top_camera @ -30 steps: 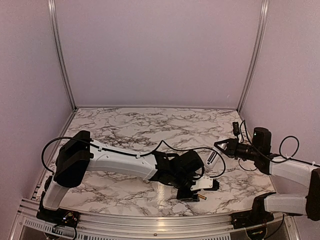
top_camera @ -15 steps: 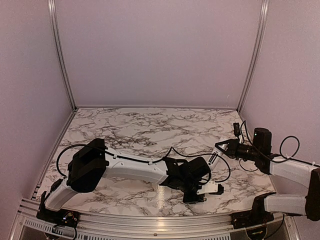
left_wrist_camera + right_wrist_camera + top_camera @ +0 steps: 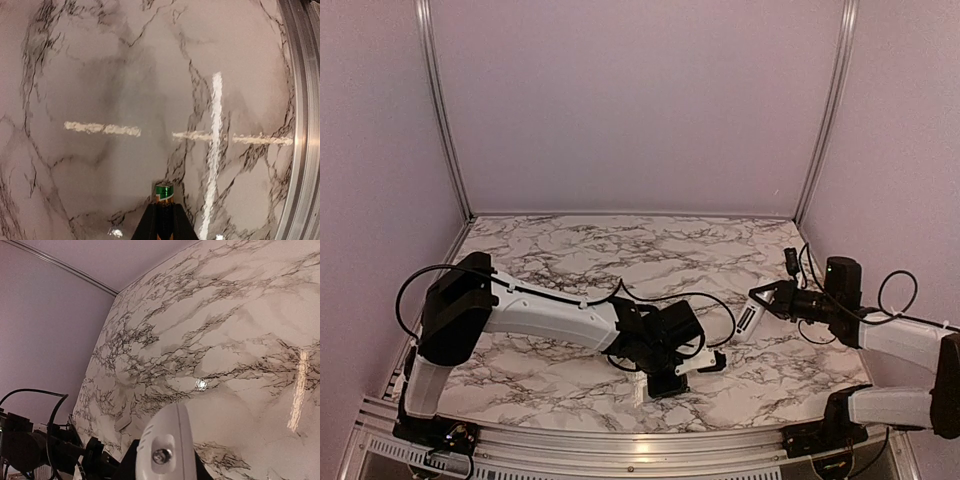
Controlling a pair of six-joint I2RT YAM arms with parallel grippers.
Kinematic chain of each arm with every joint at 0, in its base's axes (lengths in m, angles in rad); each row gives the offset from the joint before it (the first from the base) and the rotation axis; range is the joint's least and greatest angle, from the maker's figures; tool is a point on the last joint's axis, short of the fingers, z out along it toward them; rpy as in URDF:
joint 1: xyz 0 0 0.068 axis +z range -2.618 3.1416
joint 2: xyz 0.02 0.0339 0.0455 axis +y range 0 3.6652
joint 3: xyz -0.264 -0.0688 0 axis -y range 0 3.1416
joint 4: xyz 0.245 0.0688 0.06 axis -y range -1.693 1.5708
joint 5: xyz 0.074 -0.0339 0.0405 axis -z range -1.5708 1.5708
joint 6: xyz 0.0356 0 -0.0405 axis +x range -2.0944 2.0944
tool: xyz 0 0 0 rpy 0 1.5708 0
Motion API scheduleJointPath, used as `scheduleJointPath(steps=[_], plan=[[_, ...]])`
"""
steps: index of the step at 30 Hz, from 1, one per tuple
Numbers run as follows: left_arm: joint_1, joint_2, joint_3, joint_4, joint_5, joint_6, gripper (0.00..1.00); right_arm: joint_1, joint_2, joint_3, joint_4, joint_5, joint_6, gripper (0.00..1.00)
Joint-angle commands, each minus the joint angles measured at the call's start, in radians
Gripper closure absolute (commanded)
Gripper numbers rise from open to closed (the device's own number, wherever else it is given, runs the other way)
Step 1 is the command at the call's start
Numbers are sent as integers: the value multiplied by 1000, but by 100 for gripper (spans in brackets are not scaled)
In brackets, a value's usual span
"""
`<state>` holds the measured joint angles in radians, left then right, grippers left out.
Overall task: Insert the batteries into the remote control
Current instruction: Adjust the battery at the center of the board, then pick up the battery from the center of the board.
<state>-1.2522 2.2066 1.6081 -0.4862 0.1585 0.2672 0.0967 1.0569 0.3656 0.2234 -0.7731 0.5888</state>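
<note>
marble table [image 3: 570, 250]: both arms reach over it | right gripper [image 3: 763, 297]: clamped on the remote control [image 3: 748, 318], held tilted above the table's right side | left gripper [image 3: 163, 214]: closed on a battery [image 3: 163, 193], green-banded end protruding, near front edge

The table [image 3: 620, 250] is white marble veined dark grey, the remote control [image 3: 165, 450] white, the battery [image 3: 163, 193] green-banded black.

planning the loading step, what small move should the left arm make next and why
Probably carry the left gripper and its battery rightward toward the remote control held by the right gripper: the jaws are shut on the battery, and a gap separates it from the remote.
</note>
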Motion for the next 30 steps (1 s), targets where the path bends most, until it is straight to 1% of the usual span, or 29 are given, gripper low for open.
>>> scheduleJointPath(steps=[1,4,8,10,15,20,21,24,26,27,28,30], plan=[[82,-127,-161,-130,-87,-187,100,-6,17,29,13,-26,-14,100],[108,-170,-252,-139,-108,-273,100,-6,28,27,27,-36,-6,100],[117,-166,-280,-176,-124,-333,100,2,39,31,31,-44,-4,100],[117,-152,-271,-206,-129,-346,99,9,41,34,29,-45,-4,100],[117,-107,-218,-300,-148,-357,89,30,58,46,30,-34,-4,100],[117,-76,-147,-397,-151,-365,83,53,83,62,23,-24,-9,100],[116,-70,-136,-413,-177,-366,83,58,88,66,20,-20,-11,100],[116,-52,-110,-454,-184,-365,80,70,104,78,11,-14,-20,100],[116,-46,-103,-464,-187,-361,81,79,114,84,8,-8,-21,100],[116,-46,-101,-463,-188,-361,88,84,119,86,7,-6,-22,100],[116,-49,-101,-456,-187,-361,93,88,125,88,9,-5,-22,100],[119,-66,-108,-426,-169,-360,99,100,133,90,19,-1,-15,100]])
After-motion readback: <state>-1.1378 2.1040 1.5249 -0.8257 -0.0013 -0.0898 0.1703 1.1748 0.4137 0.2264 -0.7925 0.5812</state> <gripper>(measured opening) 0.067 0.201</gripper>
